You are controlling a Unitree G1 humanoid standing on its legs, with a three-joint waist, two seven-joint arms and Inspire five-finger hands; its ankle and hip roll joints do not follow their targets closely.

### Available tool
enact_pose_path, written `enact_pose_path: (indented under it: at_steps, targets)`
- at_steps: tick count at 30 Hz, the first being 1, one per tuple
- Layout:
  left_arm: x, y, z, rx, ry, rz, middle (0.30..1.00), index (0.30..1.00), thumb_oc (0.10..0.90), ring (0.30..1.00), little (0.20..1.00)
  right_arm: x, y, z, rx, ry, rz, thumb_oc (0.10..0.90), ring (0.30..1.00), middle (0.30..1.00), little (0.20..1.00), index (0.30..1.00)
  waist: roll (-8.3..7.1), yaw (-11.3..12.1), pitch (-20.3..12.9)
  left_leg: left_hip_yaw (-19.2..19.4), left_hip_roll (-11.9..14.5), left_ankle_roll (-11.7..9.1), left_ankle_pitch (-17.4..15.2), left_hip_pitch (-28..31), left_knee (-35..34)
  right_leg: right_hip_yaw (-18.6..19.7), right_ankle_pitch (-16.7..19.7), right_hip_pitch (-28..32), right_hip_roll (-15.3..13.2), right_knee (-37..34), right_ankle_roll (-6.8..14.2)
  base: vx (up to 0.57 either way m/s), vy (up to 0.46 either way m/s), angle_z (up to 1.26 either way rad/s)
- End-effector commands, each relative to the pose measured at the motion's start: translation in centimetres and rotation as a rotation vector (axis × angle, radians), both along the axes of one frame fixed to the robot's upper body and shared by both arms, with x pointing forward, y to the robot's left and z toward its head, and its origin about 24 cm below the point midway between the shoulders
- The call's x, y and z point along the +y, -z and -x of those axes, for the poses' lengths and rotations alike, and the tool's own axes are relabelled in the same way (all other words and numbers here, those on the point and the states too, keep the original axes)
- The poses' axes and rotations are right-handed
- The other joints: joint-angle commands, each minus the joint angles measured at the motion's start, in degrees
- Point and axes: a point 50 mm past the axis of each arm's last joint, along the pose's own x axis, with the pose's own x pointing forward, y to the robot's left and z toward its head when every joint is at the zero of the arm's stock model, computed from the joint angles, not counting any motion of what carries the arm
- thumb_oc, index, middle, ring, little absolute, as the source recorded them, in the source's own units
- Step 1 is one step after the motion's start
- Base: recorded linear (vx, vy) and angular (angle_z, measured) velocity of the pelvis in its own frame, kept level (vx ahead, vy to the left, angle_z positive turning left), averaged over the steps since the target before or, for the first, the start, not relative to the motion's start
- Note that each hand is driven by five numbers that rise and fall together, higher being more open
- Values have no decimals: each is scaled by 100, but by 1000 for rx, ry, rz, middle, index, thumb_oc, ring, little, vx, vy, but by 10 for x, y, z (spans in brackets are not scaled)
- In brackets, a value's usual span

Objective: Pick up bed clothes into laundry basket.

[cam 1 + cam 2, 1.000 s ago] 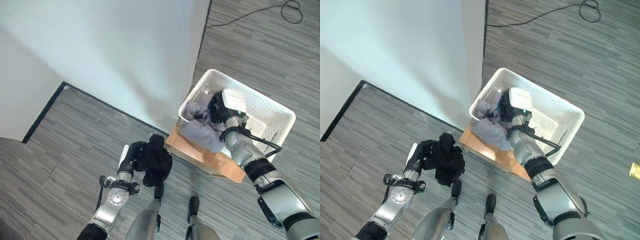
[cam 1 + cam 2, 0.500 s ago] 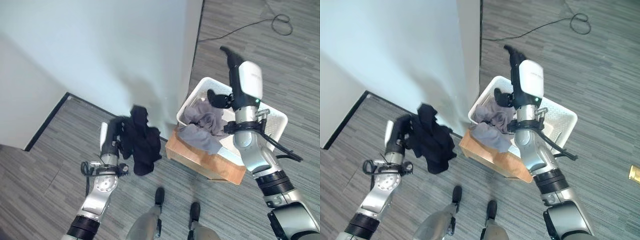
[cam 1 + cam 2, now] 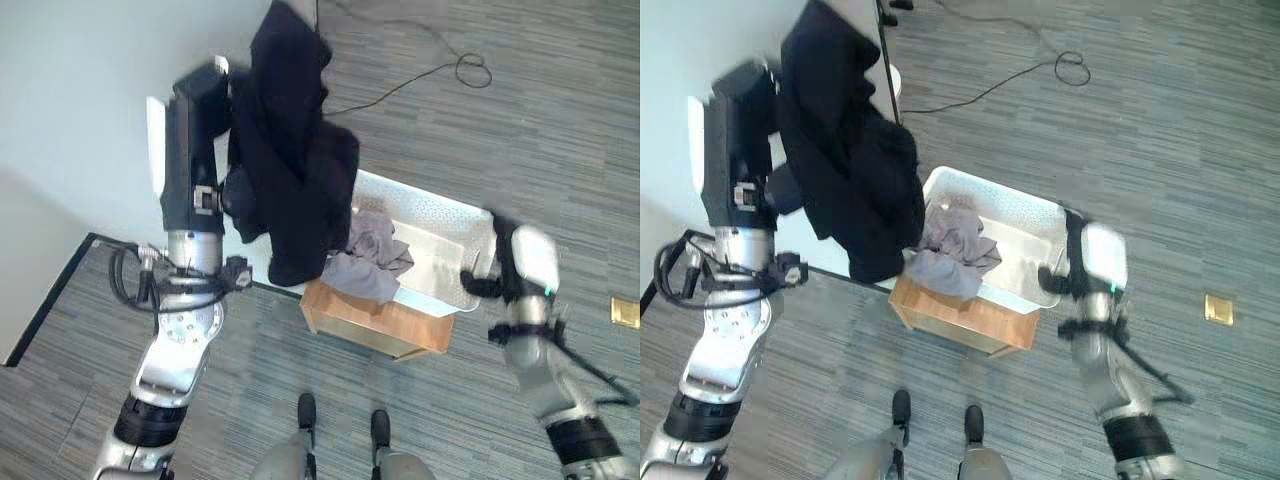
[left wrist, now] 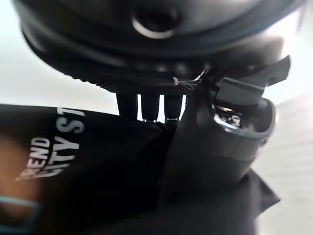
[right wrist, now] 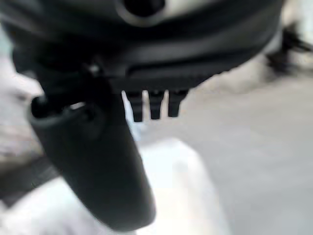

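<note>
Left eye view: the left hand (image 3: 195,140), raised high, grips a black garment (image 3: 290,160) that hangs beside it, above the white laundry basket (image 3: 440,215) holding grey clothes (image 3: 370,255). Right hand (image 3: 520,265), basket's far rim: grip unclear.

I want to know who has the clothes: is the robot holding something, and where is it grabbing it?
The left hand grips a black garment near its top, so it hangs down. The right hand holds nothing.

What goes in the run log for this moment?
left hand: raised, gripping black garment | right hand: at laundry basket rim, holding nothing | basket: grey clothes inside, on wooden stand
</note>
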Motion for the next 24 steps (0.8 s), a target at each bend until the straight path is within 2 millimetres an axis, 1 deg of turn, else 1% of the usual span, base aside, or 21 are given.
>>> enact_pose_path:
  at_steps: [1, 2, 3, 4, 5, 6, 7, 9, 10, 12, 14, 15, 16, 17, 18, 19, 20, 21, 22, 24]
  targets:
    - [-30, -45, 3, -209, 173, 17, 300, 300, 400, 300, 300, 7, 31, 22, 113, -73, -144, 800, 900, 900, 900, 900, 37, -165, -1097, 486, 545, -367, -887, 607, 9, -156, -595, 215, -266, 29, 360, -6, -32, -5]
    - [-30, -46, 2, -212, 174, 15, 300, 300, 400, 300, 300, 7, 31, 21, 110, -73, -147, 800, 900, 900, 900, 900, 30, -153, -1079, 495, 548, -365, -831, 580, 9, -151, -545, 185, -262, 29, 350, 6, -37, -20]
    - [-34, -51, -3, -202, 186, 3, 300, 300, 400, 300, 300, 6, 52, 36, 215, -60, -155, 800, 900, 900, 900, 900, 43, -220, -1079, 539, 565, -374, -828, 596, 9, -113, -536, 179, -250, 29, 356, 10, -25, -30]
    - [-41, -62, -9, -203, 208, -19, 300, 300, 400, 300, 300, 2, 88, 66, 405, -20, -168, 800, 900, 900, 900, 900, 72, -336, -1082, 617, 595, -405, -876, 650, 9, -33, -564, 177, -228, 29, 383, 40, -35, -31]
    - [-44, -68, -13, -197, 206, -36, 300, 300, 400, 300, 300, 1, 109, 90, 505, 32, -227, 800, 900, 900, 900, 900, 82, -414, -1089, 664, 611, -419, -868, 669, 9, 16, -548, 163, -214, 29, 387, 37, -24, -24]
    - [-44, -68, -14, -197, 208, -37, 300, 300, 400, 300, 300, 2, 109, 90, 504, 32, -229, 800, 900, 900, 900, 900, 76, -407, -1084, 667, 612, -420, -875, 677, 9, 18, -553, 169, -214, 29, 388, -1, -24, -37]
    - [-48, -70, -22, -165, 215, -38, 300, 300, 400, 300, 300, 0, 126, 114, 604, 74, -250, 800, 900, 900, 900, 900, 80, -481, -1077, 709, 629, -435, -872, 696, 9, 59, -554, 170, -201, 29, 391, -2, -13, -38]
    - [-52, -73, -29, -151, 197, -49, 300, 300, 400, 300, 300, -1, 139, 134, 683, 118, -273, 800, 900, 900, 900, 900, 83, -541, -1061, 733, 635, -442, -865, 703, 9, 79, -550, 167, -190, 29, 394, -7, -6, -20]
    - [-54, -74, -32, -151, 170, -65, 300, 300, 400, 300, 300, 0, 143, 139, 706, 128, -284, 800, 900, 900, 900, 900, 85, -569, -1064, 737, 640, -445, -870, 709, 9, 93, -552, 167, -186, 29, 394, -1, 1, -7]
    - [-56, -74, -35, -148, 152, -86, 300, 300, 400, 300, 300, -1, 145, 142, 712, 139, -292, 800, 900, 900, 900, 900, 83, -576, -1062, 740, 643, -447, -874, 718, 9, 94, -553, 173, -184, 29, 394, 9, 1, -3]
    - [-58, -75, -49, -129, 48, -153, 300, 300, 400, 300, 300, 2, 146, 143, 712, 139, -312, 800, 900, 900, 900, 900, 75, -634, -1071, 763, 644, -454, -887, 735, 9, 114, -544, 173, -178, 29, 401, 20, 13, -5]
    - [-59, -76, -66, -101, -65, -210, 300, 300, 400, 300, 300, 1, 144, 138, 691, 131, -312, 800, 900, 900, 900, 900, 71, -687, -1072, 802, 651, -462, -892, 759, 9, 153, -529, 167, -169, 29, 408, 17, 17, -4]
    - [-60, -77, -66, -104, -65, -211, 300, 300, 400, 300, 300, 1, 144, 137, 689, 131, -313, 800, 900, 900, 900, 900, 66, -681, -1060, 804, 652, -462, -893, 760, 9, 154, -529, 167, -169, 29, 409, 13, 18, -5]
    - [-59, -79, -75, -93, -125, -244, 300, 300, 400, 300, 300, 1, 142, 133, 673, 126, -312, 800, 900, 900, 900, 900, 59, -712, -1059, 824, 658, -468, -894, 766, 9, 172, -519, 162, -165, 29, 415, 8, 14, -15]
    - [-54, -84, -85, -98, -244, -325, 300, 300, 400, 300, 300, 1, 136, 121, 633, 106, -300, 800, 900, 900, 900, 900, 45, -750, -1069, 864, 664, -476, -901, 766, 9, 205, -502, 138, -152, 29, 431, 12, 21, -22]
    - [-50, -83, -91, -88, -307, -363, 300, 300, 400, 300, 300, 2, 134, 116, 613, 100, -301, 800, 900, 900, 900, 900, 33, -763, -1063, 884, 667, -479, -906, 775, 9, 213, -492, 126, -149, 29, 439, 9, 15, -29]
    - [-51, -84, -91, -90, -308, -363, 300, 300, 400, 300, 300, 2, 134, 116, 612, 100, -302, 800, 900, 900, 900, 900, 29, -761, -1058, 886, 667, -479, -906, 775, 9, 215, -492, 125, -149, 29, 439, 11, 11, -28]
    - [-48, -84, -95, -88, -351, -394, 300, 300, 400, 300, 300, 3, 131, 112, 590, 93, -308, 800, 900, 900, 900, 900, 22, -786, -1064, 903, 672, -483, -906, 773, 9, 214, -481, 116, -150, 29, 446, 12, 14, -20]
    - [-43, -81, -103, -64, -411, -430, 300, 300, 400, 300, 300, 5, 129, 109, 571, 84, -314, 800, 900, 900, 900, 900, 2, -825, -1062, 929, 678, -487, -915, 775, 9, 231, -468, 101, -149, 29, 455, 18, 17, -11]
    - [-42, -78, -106, -53, -424, -441, 300, 300, 400, 300, 300, 6, 128, 109, 566, 78, -313, 800, 900, 900, 900, 900, -14, -848, -1060, 943, 678, -489, -919, 780, 9, 241, -463, 98, -145, 29, 458, 0, 0, 0]
